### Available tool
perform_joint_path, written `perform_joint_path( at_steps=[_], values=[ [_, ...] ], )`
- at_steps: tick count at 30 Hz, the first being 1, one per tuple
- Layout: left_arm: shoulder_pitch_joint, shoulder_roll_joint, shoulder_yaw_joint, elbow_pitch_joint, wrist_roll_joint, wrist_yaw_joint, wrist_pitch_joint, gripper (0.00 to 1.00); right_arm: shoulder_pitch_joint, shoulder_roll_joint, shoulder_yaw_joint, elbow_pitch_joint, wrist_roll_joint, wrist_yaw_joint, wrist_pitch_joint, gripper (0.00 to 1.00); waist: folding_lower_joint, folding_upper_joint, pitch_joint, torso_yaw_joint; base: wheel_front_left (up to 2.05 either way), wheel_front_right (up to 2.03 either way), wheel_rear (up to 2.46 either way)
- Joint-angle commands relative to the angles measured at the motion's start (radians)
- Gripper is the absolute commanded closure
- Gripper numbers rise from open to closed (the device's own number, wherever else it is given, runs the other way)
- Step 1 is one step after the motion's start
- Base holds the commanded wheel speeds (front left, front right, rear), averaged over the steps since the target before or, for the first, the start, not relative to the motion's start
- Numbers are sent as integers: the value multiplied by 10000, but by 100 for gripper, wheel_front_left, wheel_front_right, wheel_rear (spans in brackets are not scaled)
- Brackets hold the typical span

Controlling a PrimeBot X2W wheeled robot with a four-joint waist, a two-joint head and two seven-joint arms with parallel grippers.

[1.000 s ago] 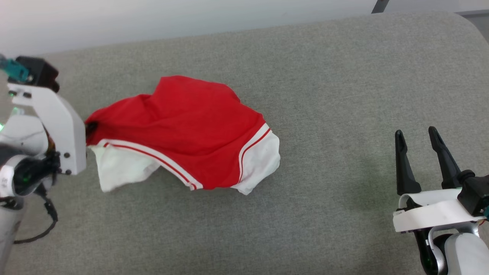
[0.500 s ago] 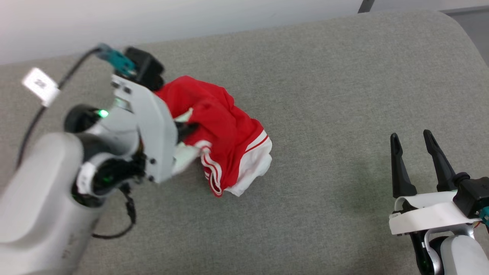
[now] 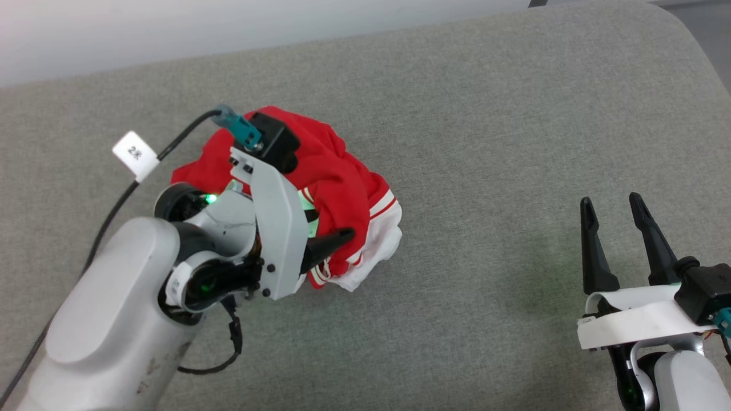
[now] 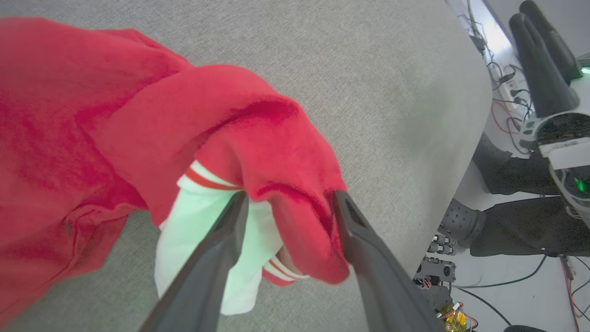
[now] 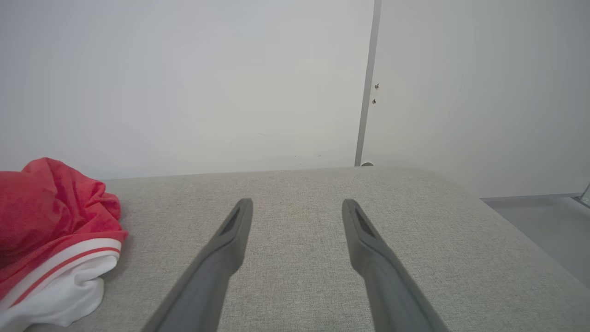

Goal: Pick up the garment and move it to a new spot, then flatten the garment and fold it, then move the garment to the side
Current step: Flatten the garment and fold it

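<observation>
Lighting: bright, diffuse. A soft, faint shadow lies on the surface beside the right gripper. A green glow tints white cloth of the garment. Wrist views curve at the edges.

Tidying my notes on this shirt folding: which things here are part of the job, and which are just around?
Job: red and white shirt; left gripper, open, astride a fold; grey padded table.
Just around: right gripper, open; tagged cable; floor wires.

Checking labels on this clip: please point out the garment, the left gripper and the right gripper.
the garment (image 3: 342, 191): head view, red body fabric of the bunched heap.
left gripper (image 4: 290, 199): left wrist view, midway between its open jaws' tips.
right gripper (image 3: 610, 198): head view, midway between its jaws' tips.
</observation>
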Motion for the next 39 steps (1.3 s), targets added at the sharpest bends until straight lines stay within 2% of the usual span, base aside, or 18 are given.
perform_joint_path(
  at_steps=[1,7,22,30,39],
  values=[
    [15,-35,60,-33,-73,-26,-38,0,-86,19,-57,7,0,-3,-49,0,0,0,-10,18,0,0,0],
    [-2,160,189,-327,-104,91,50,0,-38,32,-108,27,-41,-3,-49,0,0,0,-70,155,0,0,0],
    [1072,1318,514,-1130,11,403,153,0,-132,-35,-238,-109,-94,-3,-49,0,0,0,-32,265,0,0,0],
    [1507,1689,854,-1219,44,486,-214,0,-65,-29,-265,-114,-101,-3,-49,0,0,0,5,288,0,0,0],
    [1810,1765,965,-1231,-15,463,-513,0,35,-92,-237,-68,-124,-1,-49,0,0,0,-169,430,0,0,0]
  ],
)
